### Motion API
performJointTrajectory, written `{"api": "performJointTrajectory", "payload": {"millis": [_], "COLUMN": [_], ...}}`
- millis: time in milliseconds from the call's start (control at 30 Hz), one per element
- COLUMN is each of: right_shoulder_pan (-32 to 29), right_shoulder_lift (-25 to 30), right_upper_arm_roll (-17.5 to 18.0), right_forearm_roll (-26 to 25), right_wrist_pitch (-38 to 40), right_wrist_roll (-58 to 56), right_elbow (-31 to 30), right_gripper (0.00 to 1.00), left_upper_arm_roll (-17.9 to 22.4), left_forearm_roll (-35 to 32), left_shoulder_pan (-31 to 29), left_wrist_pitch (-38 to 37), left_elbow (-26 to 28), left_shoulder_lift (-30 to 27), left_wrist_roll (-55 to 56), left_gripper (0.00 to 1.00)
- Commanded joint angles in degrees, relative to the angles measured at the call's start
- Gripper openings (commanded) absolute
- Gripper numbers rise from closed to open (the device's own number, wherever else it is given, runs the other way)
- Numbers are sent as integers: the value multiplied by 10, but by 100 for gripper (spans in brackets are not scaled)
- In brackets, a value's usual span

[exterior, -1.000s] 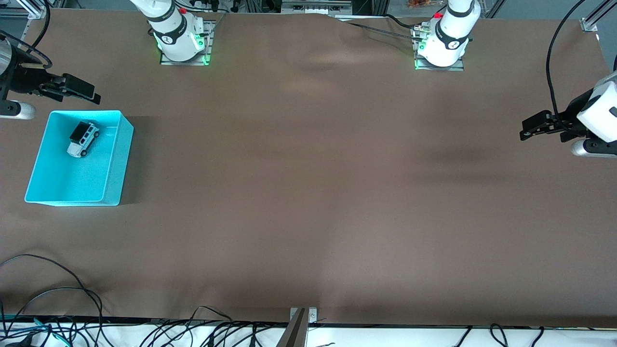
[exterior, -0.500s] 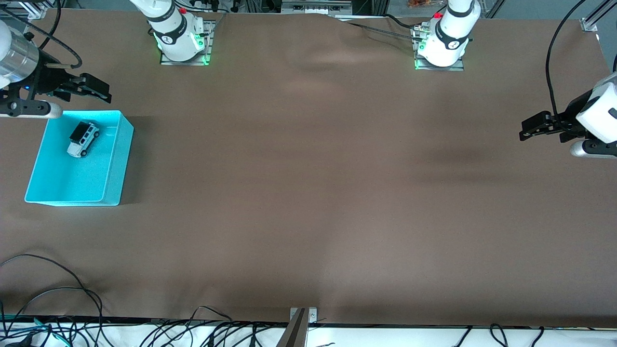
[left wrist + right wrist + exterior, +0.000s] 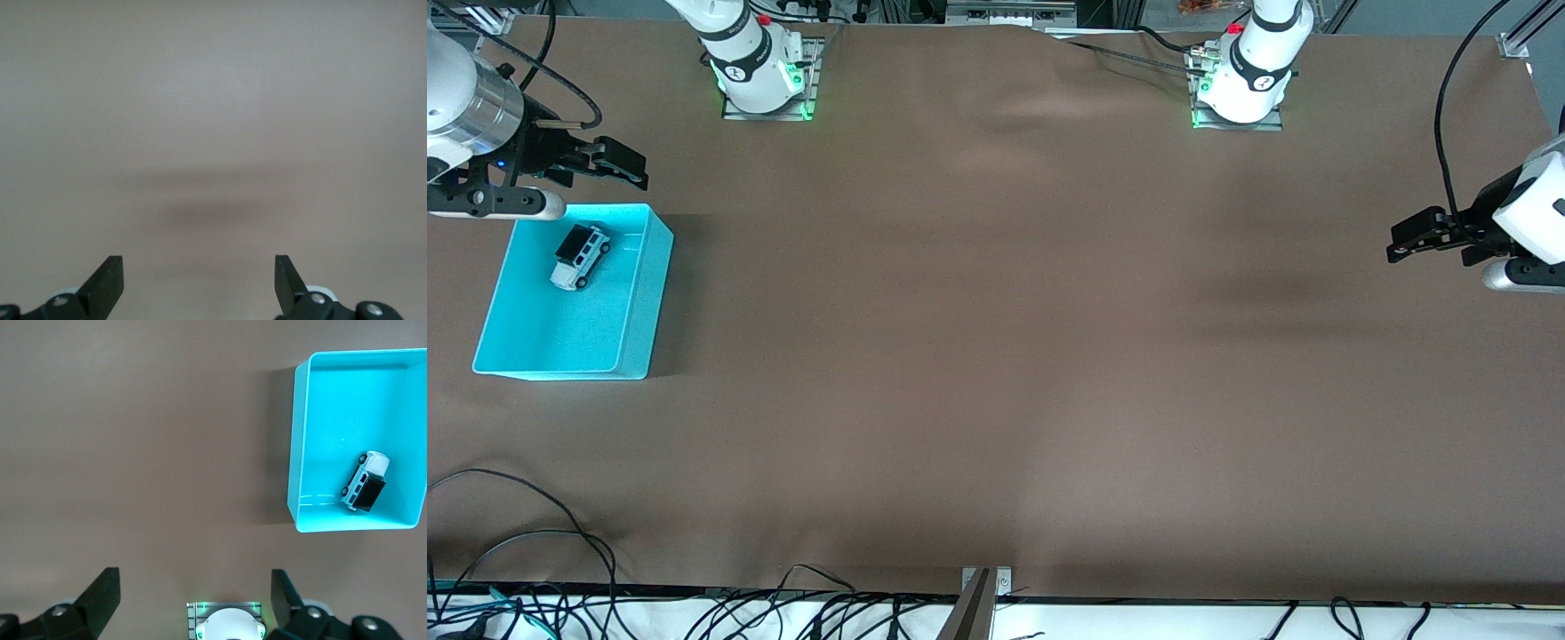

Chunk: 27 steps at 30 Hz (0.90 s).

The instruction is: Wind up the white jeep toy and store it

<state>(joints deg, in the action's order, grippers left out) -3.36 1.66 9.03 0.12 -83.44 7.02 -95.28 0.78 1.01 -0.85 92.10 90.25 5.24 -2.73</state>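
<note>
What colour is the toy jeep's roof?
Black, on the white jeep toy in the turquoise bin; clearest in the right wrist view.

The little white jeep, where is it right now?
The white jeep toy sits inside the turquoise bin at the right arm's end of the table, in the bin's part farther from the front camera.

The table [image 3: 996, 356] is covered in matt brown sheeting, faintly rippled near the arm bases. On it, the turquoise bin [image 3: 640, 302] looks like smooth plastic with a soft sheen. Inside the bin, the white jeep toy [image 3: 579, 256] has a glossy body and black roof
</note>
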Motion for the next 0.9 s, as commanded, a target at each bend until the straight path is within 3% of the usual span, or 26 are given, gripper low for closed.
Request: {"api": "performJointTrajectory", "payload": {"millis": [0, 367, 867], "right_shoulder_pan": [3, 2, -1], "right_shoulder_lift": [3, 4, 3], "right_upper_arm_roll": [-1, -2, -10], "right_forearm_roll": [-9, -7, 3], "right_wrist_pitch": [-1, -1, 0], "right_wrist_roll": [9, 10, -4], "right_elbow": [-5, -4, 6], "right_gripper": [100, 100, 100], "left_upper_arm_roll": [3, -2, -2], "left_forearm_roll": [5, -38, -27], "left_shoulder_pan": [1, 4, 3], "left_wrist_pitch": [0, -1, -1], "left_elbow": [-4, -6, -6], "left_shoulder_lift": [-6, -9, -9], "left_wrist_roll": [-15, -16, -15], "left_gripper": [100, 100, 100]}}
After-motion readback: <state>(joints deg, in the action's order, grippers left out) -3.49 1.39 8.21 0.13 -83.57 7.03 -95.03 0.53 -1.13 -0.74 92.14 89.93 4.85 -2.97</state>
